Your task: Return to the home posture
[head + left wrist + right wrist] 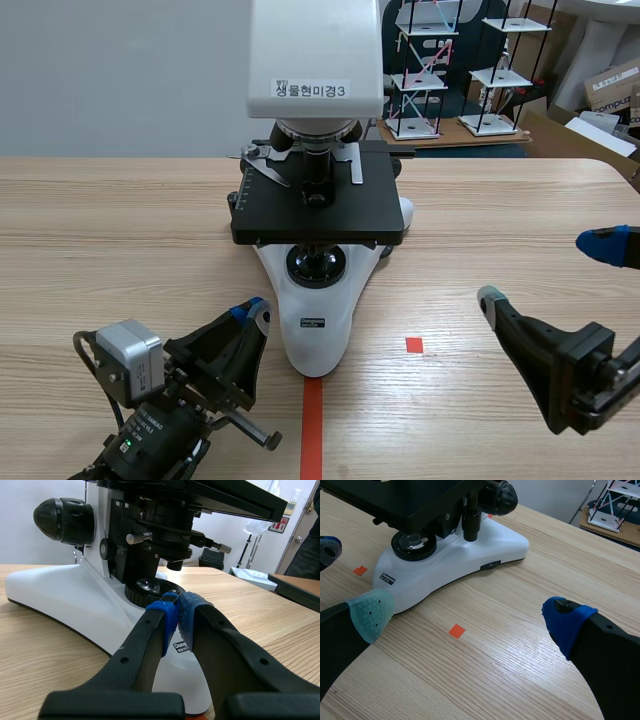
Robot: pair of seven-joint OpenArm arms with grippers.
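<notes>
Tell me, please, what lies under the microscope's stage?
A round black lamp lens on the white base; the left wrist view shows the condenser above it. The stage hides the rest.

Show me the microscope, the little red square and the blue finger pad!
microscope (320,352): scene view, on its white base.
red square (414,344): scene view, on its middle.
blue pad (566,625): right wrist view, on its rounded side.
</notes>
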